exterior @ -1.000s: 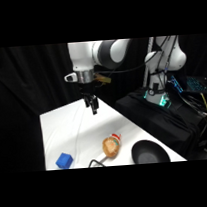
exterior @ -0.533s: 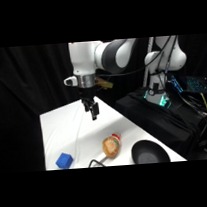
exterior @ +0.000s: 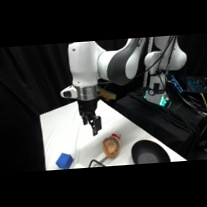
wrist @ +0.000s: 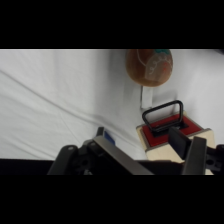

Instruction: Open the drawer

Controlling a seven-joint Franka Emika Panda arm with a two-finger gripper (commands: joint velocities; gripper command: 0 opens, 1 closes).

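Note:
In the wrist view the drawer (wrist: 172,142) is a small tan box with a red face and a thin black loop handle (wrist: 162,113); it lies just beyond my right finger (wrist: 183,143). My gripper (wrist: 146,144) is open with nothing between its fingers. The side view shows the gripper (exterior: 94,126) hanging above the table, behind the handle loop (exterior: 95,163), which pokes up at the picture's bottom edge. The drawer's body is cut off there.
A blue cube (exterior: 64,160) sits on the white table (exterior: 60,129) at the front left, and its corner (wrist: 108,136) peeks past my left finger. A round brown-and-cream object (exterior: 112,146) (wrist: 149,66) lies past the drawer. A black bowl (exterior: 150,152) stands at the right.
The gripper has come down toward the table, closer to the drawer handle. The things on the table have not moved.

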